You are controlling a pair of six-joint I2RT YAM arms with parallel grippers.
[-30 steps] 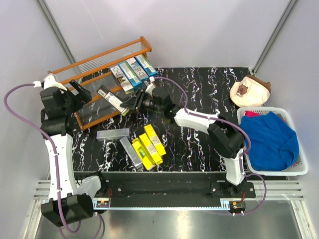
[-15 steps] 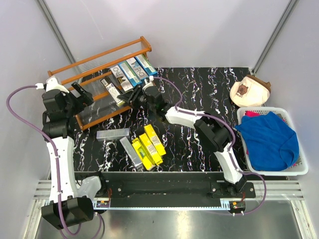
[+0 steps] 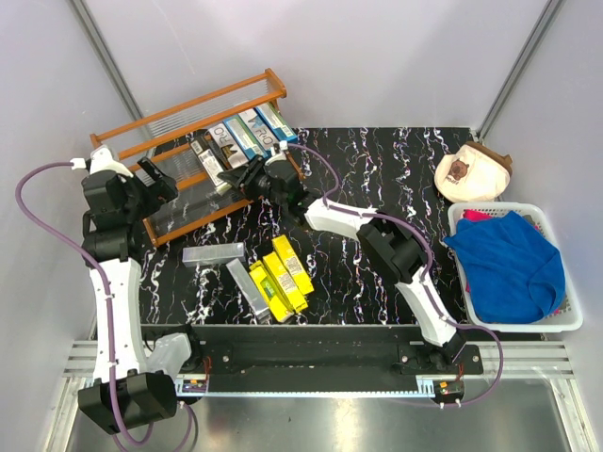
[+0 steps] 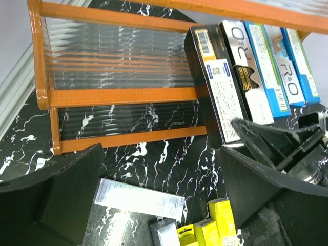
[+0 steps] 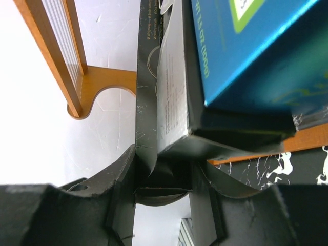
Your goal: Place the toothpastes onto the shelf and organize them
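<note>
At the shelf [image 4: 118, 96], right gripper [image 5: 163, 171] clamps black carton [image 4: 215, 82]; left gripper [image 4: 164, 171] gapes wide

Black marbled table [image 3: 405, 179] — pale walls [image 3: 396, 56], seemingly grey.

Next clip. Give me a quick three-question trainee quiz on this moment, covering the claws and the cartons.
1. True or false: the left claw holds a carton.
2. The right claw grips which carton: A blue, B black, C silver?
3. How many yellow cartons lie on the table?
Key: 1 false, it is open and holds nothing; 2 B, the black carton; 3 three.
</note>
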